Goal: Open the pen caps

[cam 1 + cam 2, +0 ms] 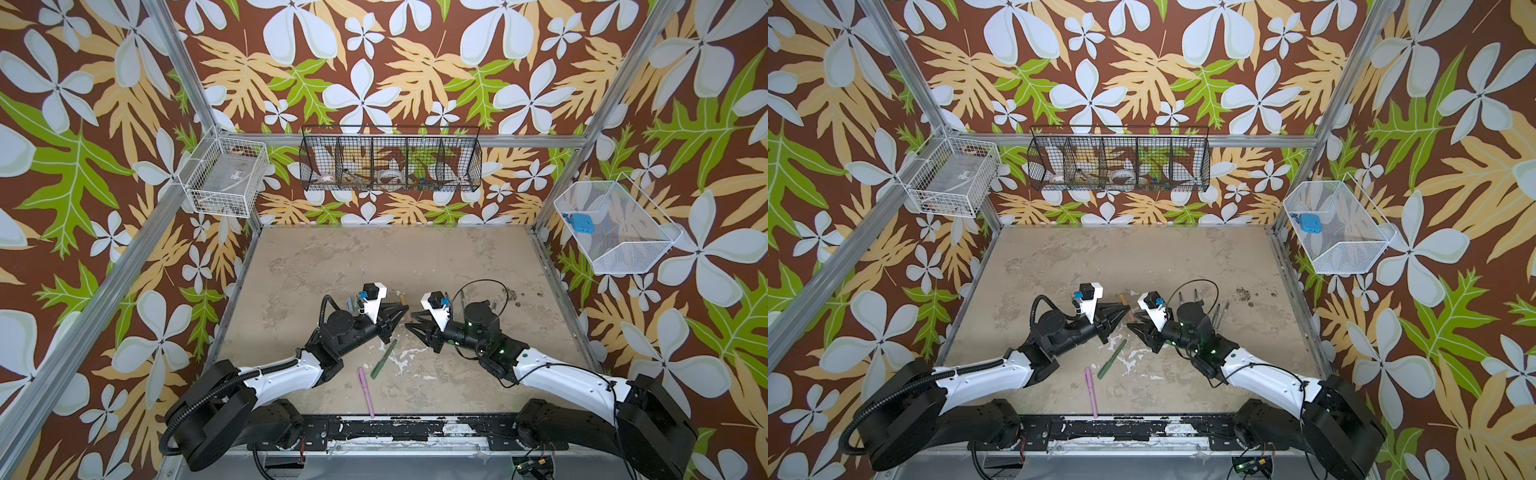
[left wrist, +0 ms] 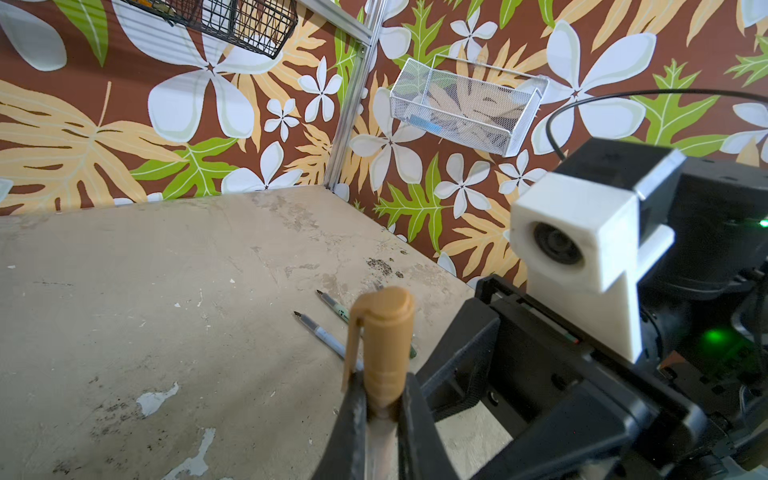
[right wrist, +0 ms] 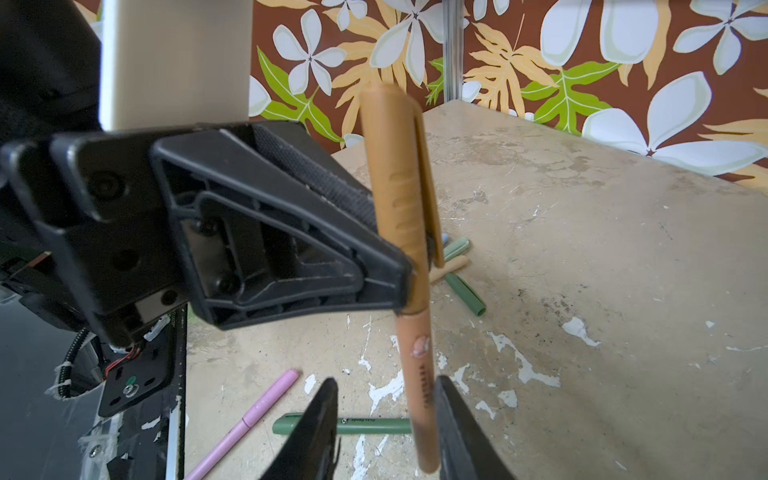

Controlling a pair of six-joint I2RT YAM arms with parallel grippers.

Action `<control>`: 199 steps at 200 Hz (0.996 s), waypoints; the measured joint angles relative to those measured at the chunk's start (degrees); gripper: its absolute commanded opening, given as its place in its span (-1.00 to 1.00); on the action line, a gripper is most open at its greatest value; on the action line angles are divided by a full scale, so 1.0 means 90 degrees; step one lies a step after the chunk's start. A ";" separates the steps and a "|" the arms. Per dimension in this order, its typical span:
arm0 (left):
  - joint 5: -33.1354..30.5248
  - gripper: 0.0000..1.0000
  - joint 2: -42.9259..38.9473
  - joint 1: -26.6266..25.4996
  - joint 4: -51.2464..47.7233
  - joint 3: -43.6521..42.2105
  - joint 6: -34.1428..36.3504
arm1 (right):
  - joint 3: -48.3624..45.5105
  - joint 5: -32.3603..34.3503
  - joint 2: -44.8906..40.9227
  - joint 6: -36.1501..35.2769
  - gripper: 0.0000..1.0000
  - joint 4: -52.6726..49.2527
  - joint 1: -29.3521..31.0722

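A: While the left gripper [image 2: 381, 399] stays out of the count, what's it doing?
B: Clamped on the brown pen cap [image 3: 399, 166], pen held tilted above mid-table. Right gripper [image 3: 388, 409] has its fingers apart, straddling the brown pen body [image 3: 419, 382], no grip yet.
A: Done so far?
B: Loose caps [image 3: 467, 295] on the table, uncapped pens [image 2: 322, 330] elsewhere. Those look finished.
A: Left?
B: Brown cap's on. Green pen [image 1: 384, 359] and pink pen [image 1: 365, 392] lie near the front, apparently capped. Three to go, I'd judge.
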 measured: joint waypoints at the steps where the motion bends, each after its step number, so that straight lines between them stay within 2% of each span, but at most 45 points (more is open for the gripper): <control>1: 0.0010 -0.92 0.0000 0.0000 0.0000 0.0000 0.0000 | 0.0000 0.0010 0.0002 0.0000 -0.23 0.0000 0.0000; 38: 0.0170 -0.92 -0.0070 -0.0032 -0.0010 0.0012 0.0000 | 0.0029 0.0342 0.0158 -0.0187 -0.25 0.0000 0.0000; 71: 0.0245 -0.89 -0.0197 -0.0143 -0.0160 0.0107 0.0041 | 0.0070 0.0374 0.0243 -0.0316 -0.61 0.0019 0.0034; 89: 0.0216 -0.72 -0.0253 -0.0160 -0.0308 0.0163 0.0121 | 0.0121 0.0228 0.0296 -0.0464 -0.86 0.0017 0.0056; 100: 0.0194 -0.46 -0.0301 -0.0163 -0.0355 0.0170 0.0100 | 0.0138 0.0121 0.0306 -0.0510 -1.00 0.0027 0.0083; 116: 0.0204 -0.09 -0.0374 -0.0168 -0.0461 0.0170 0.0012 | 0.0143 0.0134 0.0299 -0.0495 -1.00 0.0017 0.0085; 146: -0.0267 0.33 -0.0680 -0.0199 -0.0746 0.0160 -0.0180 | 0.0119 0.0287 0.0206 -0.0503 -1.00 -0.0002 0.0085; 163: -0.0636 0.41 -0.0950 -0.0197 -0.0775 0.0041 -0.0289 | 0.0117 0.0284 0.0216 -0.0525 -1.00 0.0002 0.0090; 199: -0.1195 0.41 -0.1248 -0.0197 -0.0920 -0.0046 -0.0379 | 0.0138 0.0253 0.0539 -0.0551 -1.00 0.0109 0.0087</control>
